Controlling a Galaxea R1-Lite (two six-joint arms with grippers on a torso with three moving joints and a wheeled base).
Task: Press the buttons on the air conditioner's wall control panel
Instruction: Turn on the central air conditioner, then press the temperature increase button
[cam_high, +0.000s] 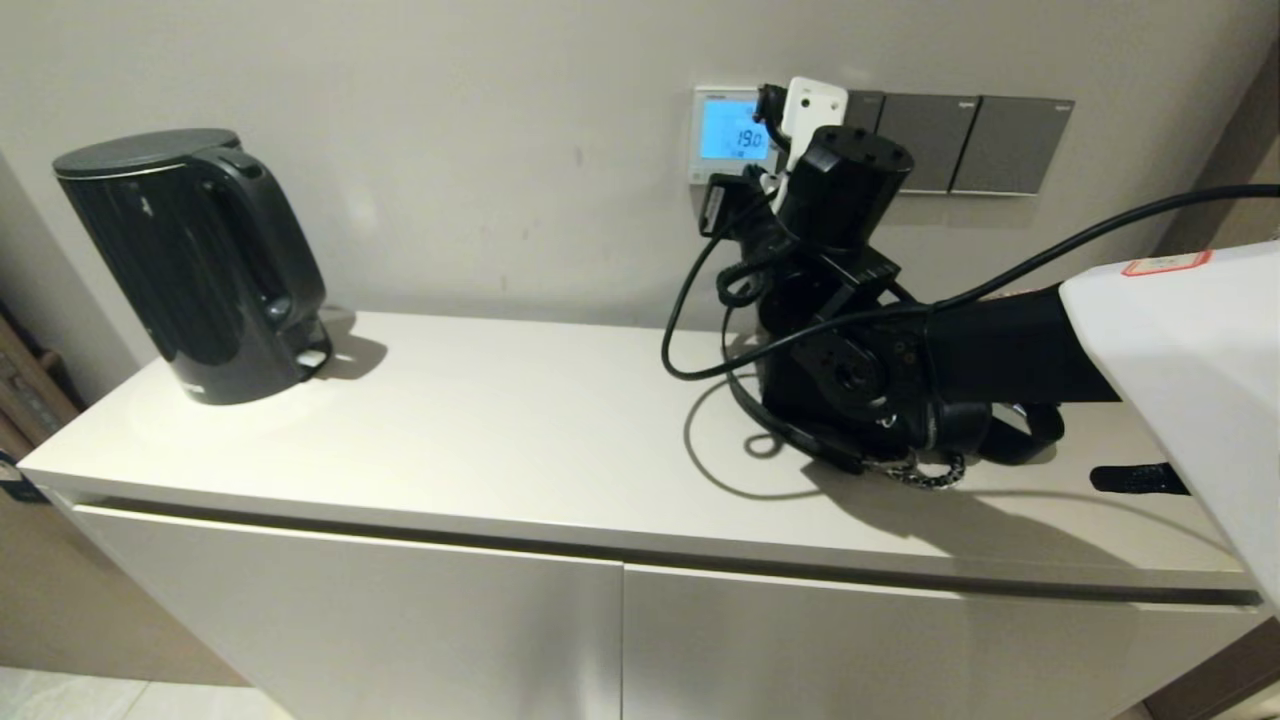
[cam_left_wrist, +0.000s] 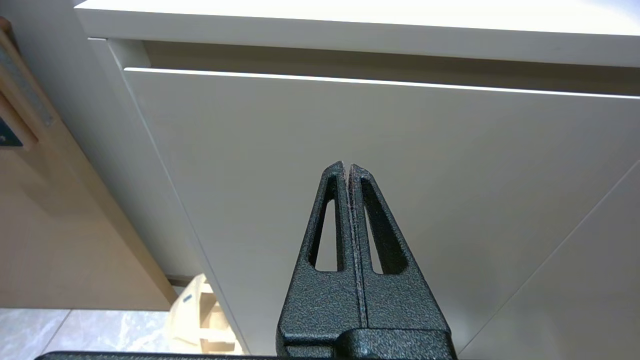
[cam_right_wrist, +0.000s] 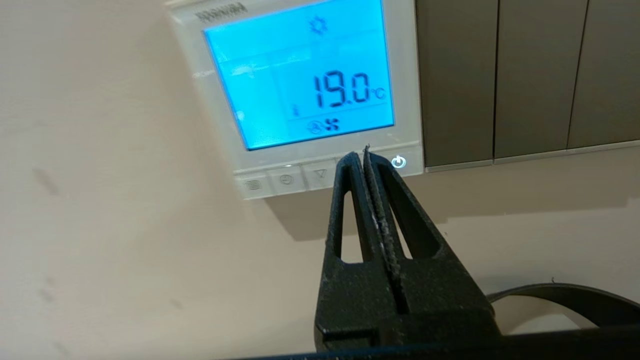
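Observation:
The white wall control panel (cam_high: 728, 135) hangs on the wall above the cabinet, its screen lit blue and reading 19.0. It also shows in the right wrist view (cam_right_wrist: 405, 75). A row of pale buttons (cam_right_wrist: 285, 180) runs along its bottom edge, with a lit power button (cam_right_wrist: 398, 162) at one end. My right gripper (cam_right_wrist: 364, 155) is shut and empty, its tips at the button row, covering the button beside the power button. I cannot tell whether the tips touch it. In the head view the right arm hides the gripper. My left gripper (cam_left_wrist: 348, 167) is shut and parked low before a cabinet door.
Grey rocker switch plates (cam_high: 965, 142) sit right of the panel. A black kettle (cam_high: 200, 260) stands at the left of the white cabinet top (cam_high: 480, 420). Black cables loop from the right arm over the cabinet top.

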